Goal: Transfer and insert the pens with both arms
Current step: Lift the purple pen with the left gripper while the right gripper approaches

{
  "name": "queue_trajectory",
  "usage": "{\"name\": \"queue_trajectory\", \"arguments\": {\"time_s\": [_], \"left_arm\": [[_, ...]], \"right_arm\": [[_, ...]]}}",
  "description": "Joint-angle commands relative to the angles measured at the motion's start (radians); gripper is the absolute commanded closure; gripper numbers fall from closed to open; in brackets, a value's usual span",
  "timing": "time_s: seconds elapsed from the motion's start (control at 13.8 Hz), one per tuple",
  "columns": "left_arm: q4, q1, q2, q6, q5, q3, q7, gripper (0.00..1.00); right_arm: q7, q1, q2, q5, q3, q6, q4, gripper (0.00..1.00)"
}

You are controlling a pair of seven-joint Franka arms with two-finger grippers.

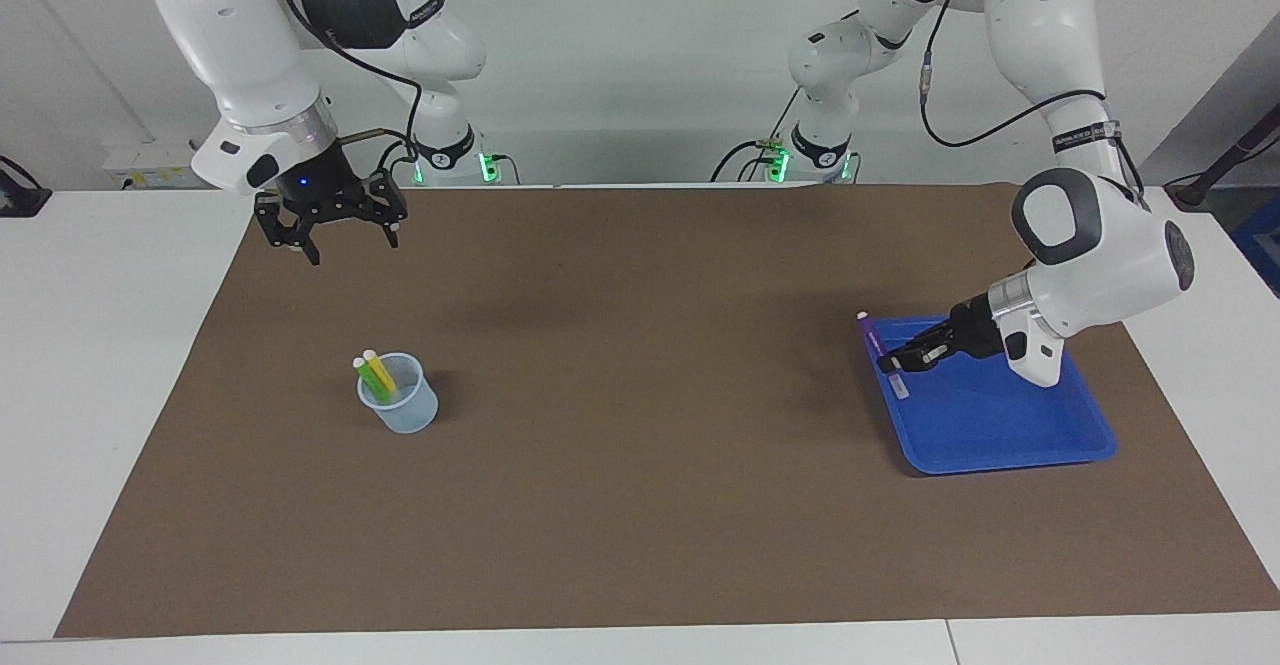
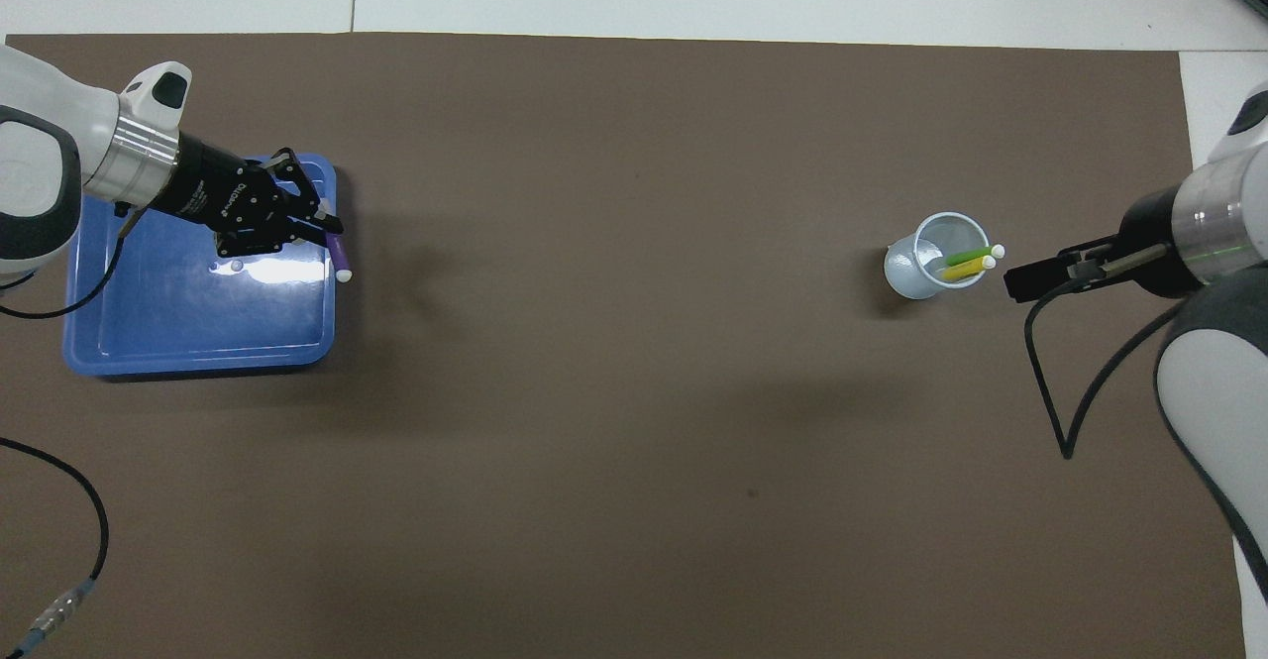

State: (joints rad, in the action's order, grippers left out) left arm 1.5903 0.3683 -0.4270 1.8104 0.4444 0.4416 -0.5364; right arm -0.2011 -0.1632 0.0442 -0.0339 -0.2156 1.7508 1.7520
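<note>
A white table [image 1: 120,365] carries a wide brown mat [image 1: 640,415] that covers nearly all of it, and both white arms come in from the robots' end. The left arm [image 1: 1090,255] bends down over the blue tray [image 1: 1010,425], which lies on the mat toward that arm's end of the table, at about three o'clock in the facing view and nine o'clock in the overhead view. The right arm [image 1: 240,55] hangs raised over the mat's corner at its own end, at about ten o'clock in the facing view. The tray's floor shows bare blue with a few bright glints on it. A small pale cup [image 1: 400,407] stands upright on the mat toward the right arm's end, well apart from the tray, at about eight o'clock in the facing view. The left gripper [image 1: 893,359] is over the tray's edge that faces the middle of the table, its fingertips pinching the purple pen [image 1: 873,333] at mid-length; the pen is lifted and tilted, its pale tip pointing up and out past the tray's corner. The right gripper [image 1: 347,240] hovers with its fingers spread wide and nothing between them, over bare mat just beside the cup. The yellow pen [image 1: 379,372] and the green pen [image 1: 368,376] stand side by side in the cup, leaning against its rim with their pale ends up.
</note>
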Motion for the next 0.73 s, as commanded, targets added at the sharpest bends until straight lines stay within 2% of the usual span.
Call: {"name": "queue_trajectory", "arguments": {"time_s": [0.0,0.29,0.44,0.65], "left_arm": [[-0.012,-0.038,0.017,-0.022,0.056,-0.004,-0.126,1.0],[-0.029,-0.123,0.016,0.056,0.075,0.003,-0.311,1.0],[-0.026,-0.15,0.016,0.105,0.132,0.002,-0.466,1.0],[-0.023,-0.169,0.017,0.125,0.23,0.006,-0.65,1.0]], "right_arm": [[0.028,-0.009,0.014,-0.062,-0.007,0.001,0.007,0.0],[0.048,-0.01,0.014,-0.09,-0.007,-0.007,0.011,0.0],[0.104,-0.013,0.016,-0.234,-0.004,-0.011,0.023,0.0],[0.267,0.005,0.002,-0.383,-0.007,0.025,0.029,0.0]]}}
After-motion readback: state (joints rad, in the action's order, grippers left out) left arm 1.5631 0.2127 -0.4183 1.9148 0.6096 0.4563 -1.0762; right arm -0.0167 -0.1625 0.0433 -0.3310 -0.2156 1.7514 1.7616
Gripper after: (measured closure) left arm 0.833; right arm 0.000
